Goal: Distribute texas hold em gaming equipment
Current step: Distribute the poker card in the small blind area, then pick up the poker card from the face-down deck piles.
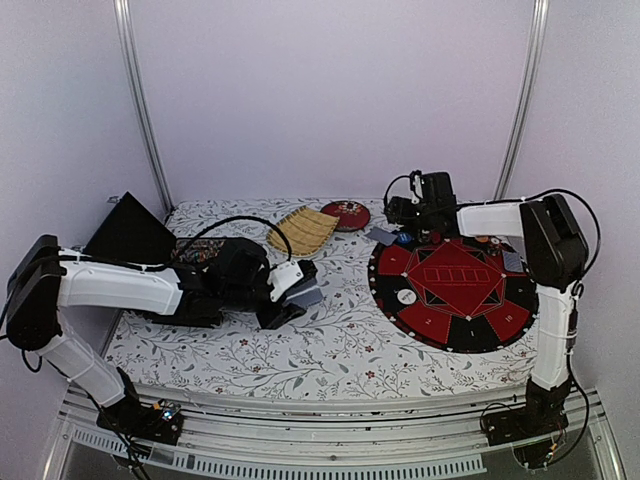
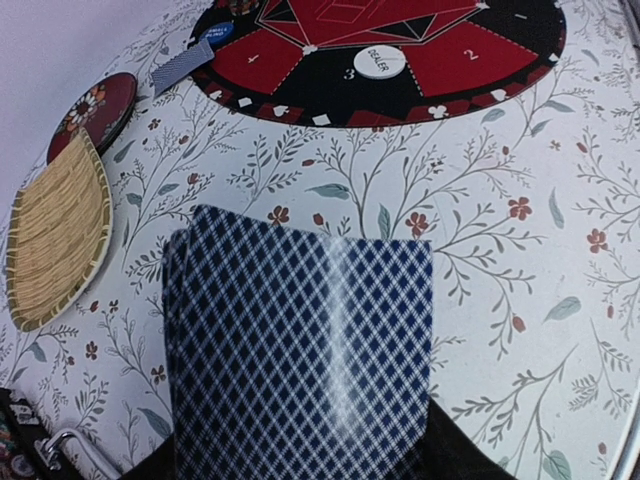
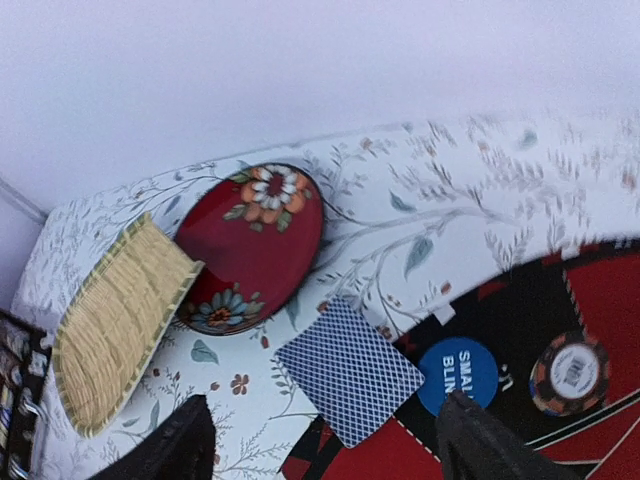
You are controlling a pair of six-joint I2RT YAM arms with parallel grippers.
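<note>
My left gripper point(image 1: 290, 297) is shut on the blue-checked card deck point(image 2: 300, 350), held low over the flowered cloth; the deck hides its fingers in the left wrist view. My right gripper point(image 3: 325, 445) stands open just above a single face-down card point(image 3: 350, 370) that lies half on the cloth and half on the round red-and-black poker mat point(image 1: 455, 290). Beside that card on the mat are a blue small-blind button point(image 3: 457, 375) and a striped poker chip point(image 3: 570, 372). The white dealer button point(image 2: 379, 62) sits on the mat's near-left black segment.
A woven bamboo tray point(image 1: 303, 230) and a red flowered dish point(image 1: 350, 214) lie at the back centre, left of the right gripper. A black triangular object point(image 1: 130, 232) and a rack of chips point(image 1: 195, 255) stand at the back left. Another grey card point(image 1: 513, 261) rests at the mat's right edge.
</note>
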